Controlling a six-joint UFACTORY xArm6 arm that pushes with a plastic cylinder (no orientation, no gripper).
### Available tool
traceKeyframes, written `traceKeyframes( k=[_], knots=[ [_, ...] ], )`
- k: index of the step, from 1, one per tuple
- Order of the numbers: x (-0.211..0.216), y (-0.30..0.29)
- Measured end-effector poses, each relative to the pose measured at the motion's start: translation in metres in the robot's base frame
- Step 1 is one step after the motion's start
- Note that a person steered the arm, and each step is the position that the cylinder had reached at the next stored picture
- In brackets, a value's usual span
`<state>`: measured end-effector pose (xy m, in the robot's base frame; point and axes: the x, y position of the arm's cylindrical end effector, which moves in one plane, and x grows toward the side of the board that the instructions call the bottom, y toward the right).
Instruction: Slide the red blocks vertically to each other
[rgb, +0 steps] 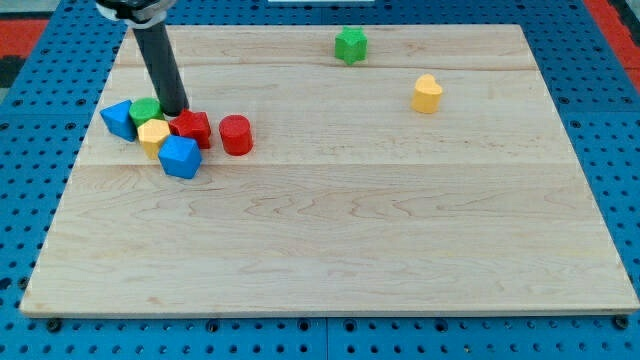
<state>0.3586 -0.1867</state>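
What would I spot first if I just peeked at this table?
Probably the bunch of colourful blocks huddled at the view's left: two blue blocks, a green one, a yellow one, a red star-like block and a red cylinder. My tip stands just above the red star-like block. Far off, a green block and a yellow heart-shaped block sit apart.

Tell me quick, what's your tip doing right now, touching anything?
My tip: no gripper, holding nothing; it sits at the red star block's top-left edge, beside the green block.
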Motion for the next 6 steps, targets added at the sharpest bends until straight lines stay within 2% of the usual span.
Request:
traceKeyframes(
  k=[2, 3, 4, 5, 6],
  knots=[
    [0.024, 0.028],
    [0.028, 0.073],
    [0.026, 0.08],
    [-0.004, 0.104],
    [0.028, 0.191]
  ],
)
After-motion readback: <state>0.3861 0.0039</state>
